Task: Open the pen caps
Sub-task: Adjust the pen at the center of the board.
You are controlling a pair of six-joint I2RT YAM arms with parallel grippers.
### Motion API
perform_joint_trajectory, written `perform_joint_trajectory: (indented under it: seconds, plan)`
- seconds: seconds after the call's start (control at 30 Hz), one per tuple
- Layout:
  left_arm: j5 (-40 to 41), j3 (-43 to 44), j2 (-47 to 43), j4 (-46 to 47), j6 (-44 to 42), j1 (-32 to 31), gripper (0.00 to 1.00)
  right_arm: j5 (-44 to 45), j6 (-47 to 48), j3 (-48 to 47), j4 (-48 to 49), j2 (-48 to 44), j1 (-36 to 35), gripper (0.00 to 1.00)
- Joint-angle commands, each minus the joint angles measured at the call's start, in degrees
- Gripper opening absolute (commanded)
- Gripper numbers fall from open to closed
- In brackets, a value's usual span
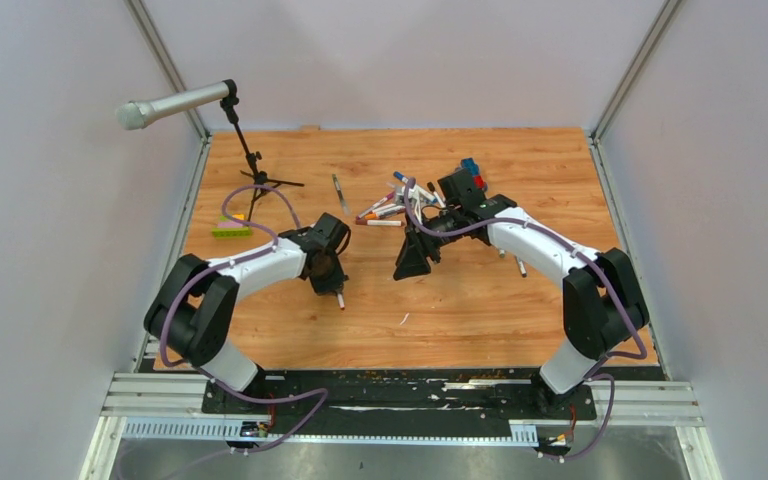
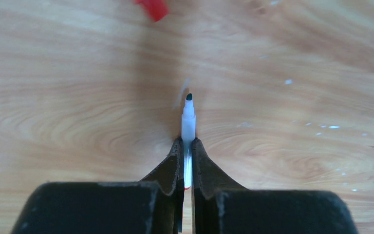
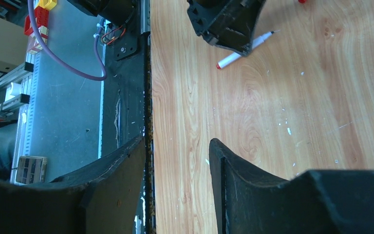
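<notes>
**Left wrist view: bare-tipped pen clamped in the left end effector**

The left end effector [image 2: 187, 144] is clenched on a white pen [image 2: 188, 122]. Its two dark fingers are squeezed against the barrel on either side, and the pen juts straight out beyond them. The pen's dark tip is bare, with no cap on it, and it sits low over the wooden surface [image 1: 460, 290]. A small red piece [image 2: 152, 7] lies on the wood past the tip, cut off by the top edge of the view; I cannot tell whether it is a cap.

From the right wrist, the same pen shows a red rear end sticking out behind the left fingers.

The right end effector [image 3: 177, 141] is released. Its jaws stand apart with nothing between them, and it hangs near the middle of the surface, well apart from the held pen.

From above, the pile of pens [image 1: 392, 205] lies toward the far side, just beside the right arm's wrist. Two stray pens rest near the right arm. A microphone [image 1: 175, 103] on a stand sits at the far left corner, with a green-yellow brick [image 1: 231, 231] close by.
</notes>
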State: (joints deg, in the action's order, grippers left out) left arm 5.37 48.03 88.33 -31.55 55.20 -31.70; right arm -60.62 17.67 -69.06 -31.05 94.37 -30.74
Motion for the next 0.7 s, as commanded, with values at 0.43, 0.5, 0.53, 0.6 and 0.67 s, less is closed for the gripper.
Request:
perform_joint_trajectory:
  seconds: [0.43, 0.5, 0.53, 0.6, 0.67]
  plan:
    - [5.7, 4.6, 2.0, -4.8, -2.6, -1.0, 0.40, -2.9, 0.6, -0.7, 1.0, -2.2, 0.8, 0.52]
    - [7.1, 6.3, 1.3, -6.3, -4.1, -1.0, 0.44, -3.0, 0.6, -0.7, 1.0, -2.3, 0.9, 0.52]
    - [7.7, 7.4, 0.9, -6.9, -5.1, -0.9, 0.47, -3.1, 0.6, -0.7, 1.0, -2.3, 0.9, 0.52]
    - [9.3, 8.4, -0.2, -7.2, -7.1, -0.7, 0.53, -3.3, 0.6, -0.6, 1.0, -2.4, 1.0, 0.52]
    - [9.5, 8.3, -1.5, -5.8, -9.5, -0.2, 0.60, -3.4, 0.6, -0.6, 1.0, -2.4, 1.1, 0.52]
